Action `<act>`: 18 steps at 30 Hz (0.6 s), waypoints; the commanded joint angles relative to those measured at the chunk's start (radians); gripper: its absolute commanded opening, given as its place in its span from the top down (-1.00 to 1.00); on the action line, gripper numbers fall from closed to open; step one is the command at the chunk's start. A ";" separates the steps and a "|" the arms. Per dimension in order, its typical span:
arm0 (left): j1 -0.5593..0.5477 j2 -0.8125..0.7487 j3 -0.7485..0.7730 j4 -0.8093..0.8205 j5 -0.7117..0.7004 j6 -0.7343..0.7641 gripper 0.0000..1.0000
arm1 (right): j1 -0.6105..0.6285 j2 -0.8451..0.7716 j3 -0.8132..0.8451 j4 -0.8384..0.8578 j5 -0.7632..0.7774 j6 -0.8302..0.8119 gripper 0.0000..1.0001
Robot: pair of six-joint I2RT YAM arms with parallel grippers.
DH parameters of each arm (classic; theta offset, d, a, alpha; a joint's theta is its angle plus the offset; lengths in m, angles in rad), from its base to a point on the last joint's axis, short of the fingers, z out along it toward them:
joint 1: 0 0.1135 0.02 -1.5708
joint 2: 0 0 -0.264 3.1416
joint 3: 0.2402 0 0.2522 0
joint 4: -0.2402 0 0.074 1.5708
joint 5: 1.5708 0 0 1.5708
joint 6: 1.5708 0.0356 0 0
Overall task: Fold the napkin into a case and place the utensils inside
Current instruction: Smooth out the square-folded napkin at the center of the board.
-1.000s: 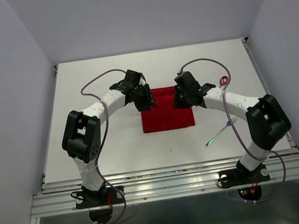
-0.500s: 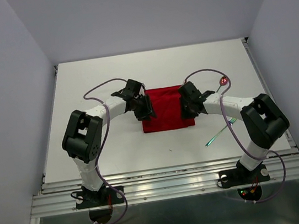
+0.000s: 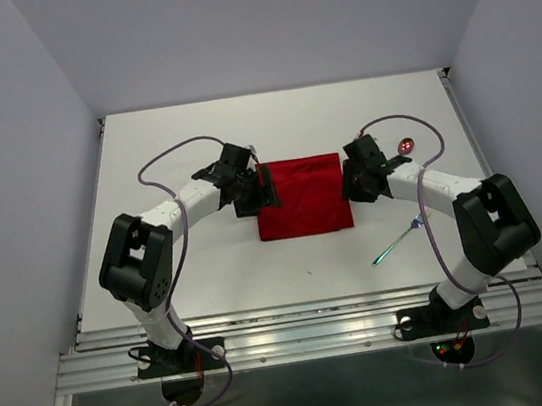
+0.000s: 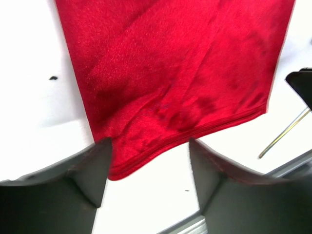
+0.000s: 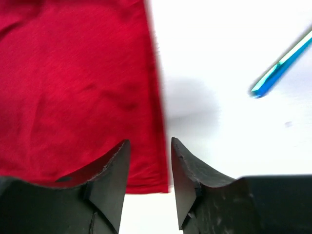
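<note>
At mid-worktop (image 3: 210, 272) the napkin (image 3: 300, 197) lies flat as a broad rectangle, not yet the narrow case the task wants. The arms flank it, one at each side edge, which suits a two-handed fold, since both ends of an edge can be lifted and carried over together without skewing the cloth.

The left claw (image 4: 150, 151) hangs low over the napkin's left corner with its jaws wide. The hemmed corner lies between the fingers but neither finger presses it. The right claw (image 5: 148, 146) sits over the right edge with only a narrow gap. Cloth and bare worktop both show through that gap, and the cloth looks flat and unpinched. I judge that neither claw is holding anything.

The fork (image 3: 398, 242) lies on the worktop to the right, well apart from the cloth, and the spoon (image 3: 405, 145) rests farther back, near the right arm. Both are probably kept there so folding stays unobstructed and the right arm can reach them once a pocket exists.
</note>
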 commanded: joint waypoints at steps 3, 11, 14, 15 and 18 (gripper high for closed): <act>0.031 -0.040 0.019 -0.006 -0.074 0.032 -0.69 | -0.111 0.048 0.062 0.012 -0.047 -0.076 0.04; 0.103 0.055 0.091 0.033 -0.100 0.039 -0.59 | -0.150 0.198 0.200 0.031 -0.090 -0.113 0.03; 0.109 0.108 0.129 0.031 -0.087 0.056 -0.56 | -0.164 0.249 0.222 0.057 -0.148 -0.099 0.03; 0.109 0.125 0.138 0.040 -0.081 0.058 -0.52 | -0.173 0.258 0.229 0.065 -0.153 -0.096 0.04; 0.112 0.150 0.152 0.056 -0.042 0.056 -0.43 | -0.173 0.296 0.243 0.071 -0.196 -0.093 0.10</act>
